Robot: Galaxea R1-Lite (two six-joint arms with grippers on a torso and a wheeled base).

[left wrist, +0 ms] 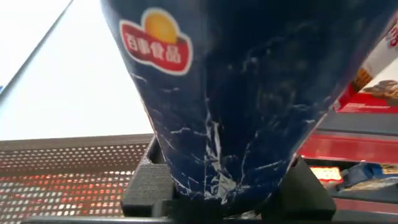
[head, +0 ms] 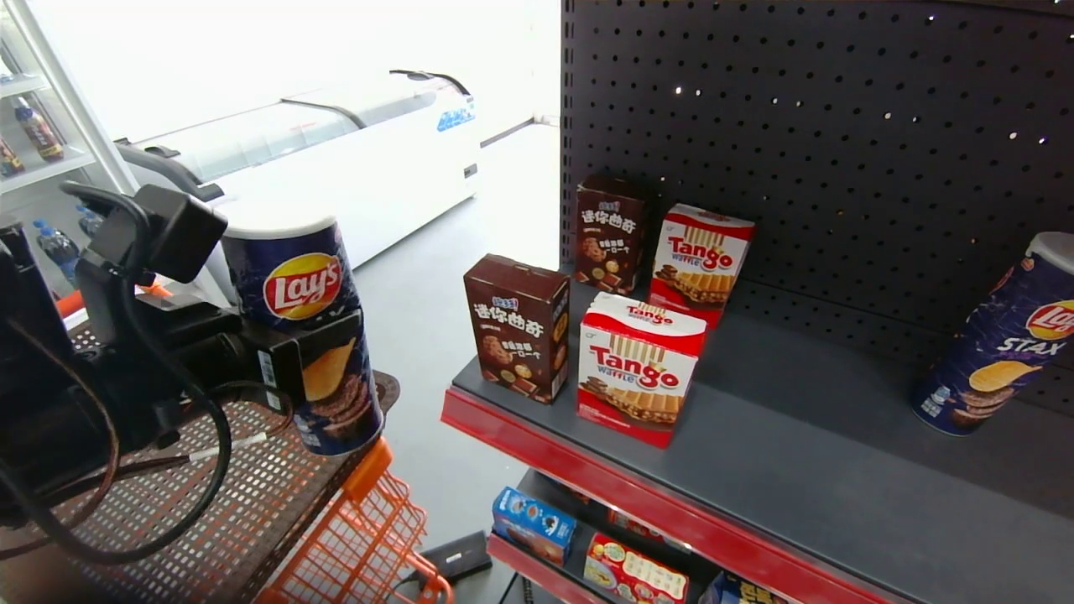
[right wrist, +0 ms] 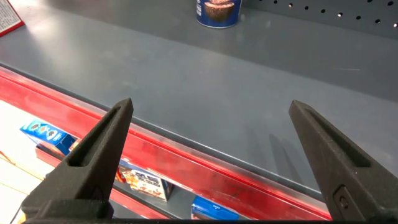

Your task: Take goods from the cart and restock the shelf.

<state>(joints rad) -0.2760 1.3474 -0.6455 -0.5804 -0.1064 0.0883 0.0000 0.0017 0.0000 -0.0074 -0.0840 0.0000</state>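
Observation:
My left gripper (head: 323, 352) is shut on a dark blue chip can (head: 302, 331) with a white lid. It holds the can upright above the cart's mesh top (head: 218, 503), left of the shelf. In the left wrist view the can (left wrist: 230, 93) sits clamped between the black pads (left wrist: 146, 186). My right gripper (right wrist: 211, 106) hangs open with nothing in it above the shelf's red front edge (right wrist: 186, 155). A second blue chip can (head: 998, 335) stands tilted against the pegboard on the grey shelf board (head: 797, 453); its base (right wrist: 217, 12) also shows in the right wrist view.
Two brown cookie boxes (head: 518, 327) and two red-and-white wafer boxes (head: 638, 377) stand at the shelf's left end. The board between them and the far can is bare. The orange cart basket (head: 361, 537) is below left. Snack packs (head: 533, 524) lie on the lower shelf.

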